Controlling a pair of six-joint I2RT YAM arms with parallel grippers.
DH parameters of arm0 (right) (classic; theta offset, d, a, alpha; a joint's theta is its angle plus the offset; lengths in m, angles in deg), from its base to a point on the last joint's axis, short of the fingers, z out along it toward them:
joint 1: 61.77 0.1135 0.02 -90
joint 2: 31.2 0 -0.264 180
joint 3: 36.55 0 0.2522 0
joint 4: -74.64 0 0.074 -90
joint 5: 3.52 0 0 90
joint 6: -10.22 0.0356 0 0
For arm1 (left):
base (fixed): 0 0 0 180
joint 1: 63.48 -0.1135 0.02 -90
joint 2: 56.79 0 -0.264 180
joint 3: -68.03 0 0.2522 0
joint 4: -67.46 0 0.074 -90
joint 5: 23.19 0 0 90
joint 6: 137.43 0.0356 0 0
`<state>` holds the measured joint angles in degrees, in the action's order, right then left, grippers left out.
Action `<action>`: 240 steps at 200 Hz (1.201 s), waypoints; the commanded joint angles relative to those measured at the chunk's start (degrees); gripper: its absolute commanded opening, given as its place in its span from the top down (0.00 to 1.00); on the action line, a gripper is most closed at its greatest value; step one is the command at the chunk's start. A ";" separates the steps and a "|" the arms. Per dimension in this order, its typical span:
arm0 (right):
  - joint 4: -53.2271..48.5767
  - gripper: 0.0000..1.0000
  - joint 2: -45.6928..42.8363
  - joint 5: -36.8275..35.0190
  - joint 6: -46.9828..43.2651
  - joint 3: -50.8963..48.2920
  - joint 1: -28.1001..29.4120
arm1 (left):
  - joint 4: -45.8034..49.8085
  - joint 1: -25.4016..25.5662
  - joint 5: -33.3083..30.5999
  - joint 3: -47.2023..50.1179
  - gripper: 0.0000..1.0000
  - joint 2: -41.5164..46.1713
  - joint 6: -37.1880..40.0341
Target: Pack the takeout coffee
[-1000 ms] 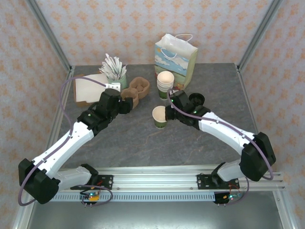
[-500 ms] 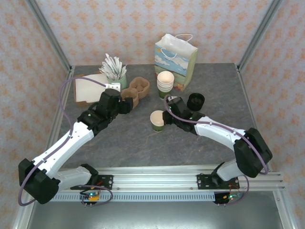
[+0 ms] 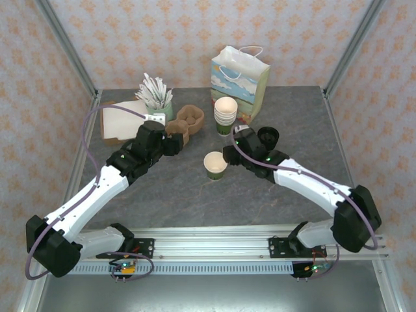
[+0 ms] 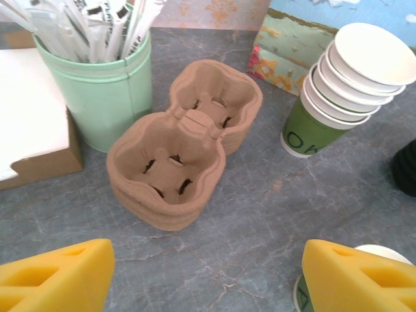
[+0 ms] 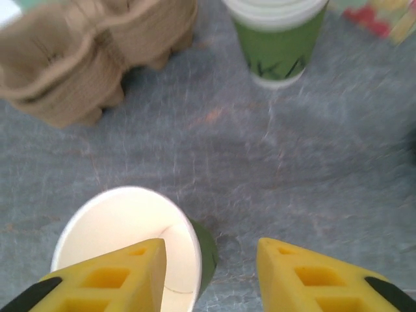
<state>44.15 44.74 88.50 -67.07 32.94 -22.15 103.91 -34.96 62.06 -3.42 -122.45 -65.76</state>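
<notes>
The takeout coffee cup (image 3: 215, 164), cream with a green lower band, stands upright on the grey counter (image 3: 195, 195) near its middle, its mouth open to the cream inside. The right gripper (image 5: 209, 253) hangs just beside it. Its jaws are released and spread apart, one yellow finger (image 5: 110, 276) lying over the cup's rim and the other over bare counter, so the cup is not gripped.

The left gripper (image 4: 205, 253) hovers in front of the brown pulp cup carrier (image 4: 185, 146), its jaws spread wide and gripping nothing.

Behind the carrier a mint green holder (image 4: 97, 91) is full of wrapped straws. A stack of cream-and-green cups (image 4: 344, 84) stands to the carrier's right, in front of a printed gift bag (image 3: 240, 78). Black lids (image 3: 268, 136) sit near the right arm.
</notes>
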 commanded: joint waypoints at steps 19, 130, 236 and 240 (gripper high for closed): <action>-10.34 0.54 -2.83 -7.72 -1.01 8.36 -9.08 | -6.10 1.02 8.60 -2.10 0.23 -0.09 -2.73; -19.37 0.49 21.49 3.44 1.70 22.09 -33.71 | -5.21 4.64 10.12 -7.54 0.23 -7.65 -2.06; -19.04 0.58 29.64 0.88 0.34 25.05 -33.65 | -4.02 4.71 8.90 -7.44 0.23 -8.42 -1.92; -19.00 0.58 29.66 0.80 0.34 25.03 -33.66 | -4.06 4.71 8.91 -7.44 0.23 -8.46 -1.90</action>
<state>26.36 73.40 90.93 -66.04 56.32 -55.81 99.39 -30.81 71.94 -9.45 -130.45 -67.49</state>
